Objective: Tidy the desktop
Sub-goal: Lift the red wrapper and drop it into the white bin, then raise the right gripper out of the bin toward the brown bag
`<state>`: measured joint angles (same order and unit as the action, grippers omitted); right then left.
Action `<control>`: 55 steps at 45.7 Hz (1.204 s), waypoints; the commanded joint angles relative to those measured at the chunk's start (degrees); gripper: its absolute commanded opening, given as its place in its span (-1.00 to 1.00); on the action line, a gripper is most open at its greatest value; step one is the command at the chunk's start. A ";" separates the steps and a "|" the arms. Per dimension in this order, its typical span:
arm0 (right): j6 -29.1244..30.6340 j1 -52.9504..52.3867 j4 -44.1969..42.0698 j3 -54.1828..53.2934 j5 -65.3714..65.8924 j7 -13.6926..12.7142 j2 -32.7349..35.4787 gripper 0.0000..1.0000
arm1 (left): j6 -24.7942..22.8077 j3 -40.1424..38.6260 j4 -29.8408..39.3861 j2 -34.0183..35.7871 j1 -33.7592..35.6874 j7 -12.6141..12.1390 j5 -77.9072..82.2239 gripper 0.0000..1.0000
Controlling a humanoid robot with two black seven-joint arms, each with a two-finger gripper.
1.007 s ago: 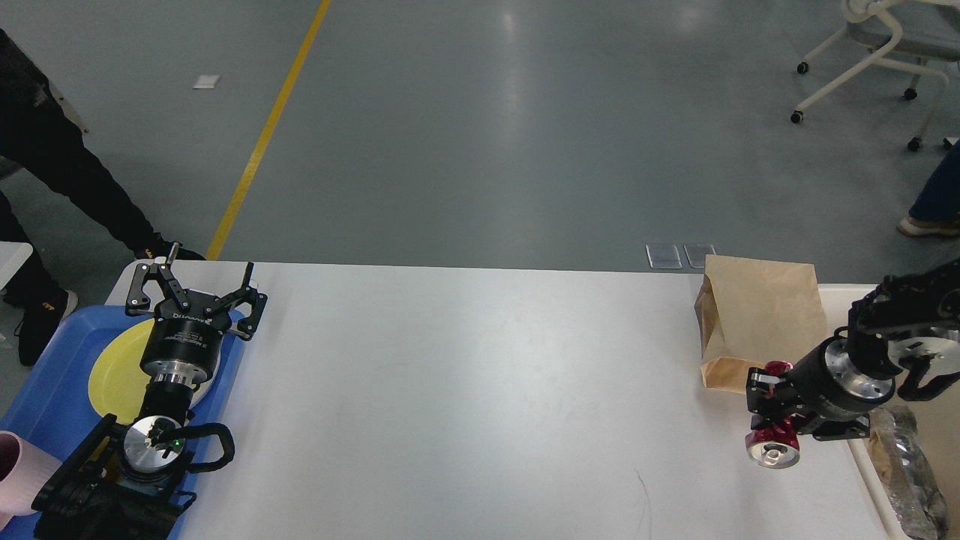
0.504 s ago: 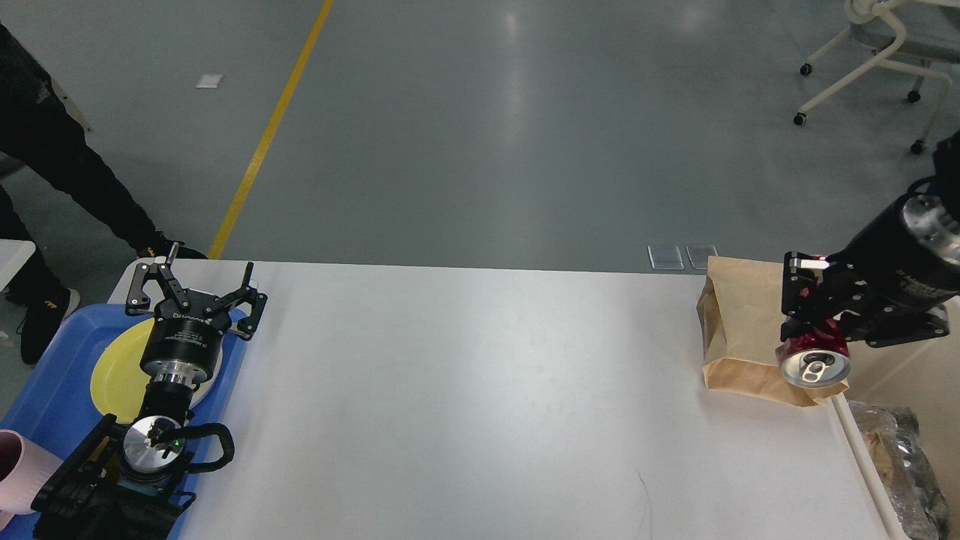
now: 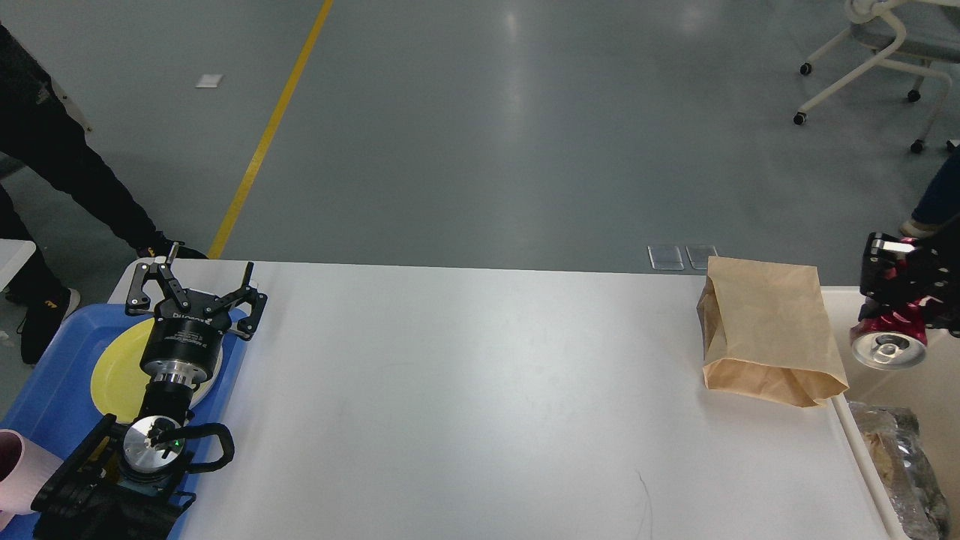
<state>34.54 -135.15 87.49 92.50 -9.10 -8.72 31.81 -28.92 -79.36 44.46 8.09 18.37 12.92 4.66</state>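
Where it lies bare, the desktop (image 3: pixel 480 390) looks white — smooth, matte.

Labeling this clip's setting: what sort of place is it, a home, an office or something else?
Probably a robotics lab or workshop hall, not a home: bare grey floor with a yellow lane line, a wheeled office chair, and a plain white desktop set up for tidying.
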 commanded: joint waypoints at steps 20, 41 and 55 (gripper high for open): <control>-9.04 50.13 -34.83 -18.92 0.49 0.10 11.69 -1.00 | 0.00 0.00 -0.07 0.00 -0.09 0.00 0.00 0.93; -24.08 95.84 -75.26 -42.13 0.67 0.37 -2.80 -1.00 | 0.00 0.00 -0.07 0.00 0.00 0.00 0.00 0.93; -26.55 105.09 -86.61 -42.40 0.31 0.28 -9.58 -1.00 | 0.00 0.00 0.02 0.00 0.00 0.00 0.00 0.93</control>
<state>8.26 -30.84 1.46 50.11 -8.75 -8.34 22.88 -28.92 -79.37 44.40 8.08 18.37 12.92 4.66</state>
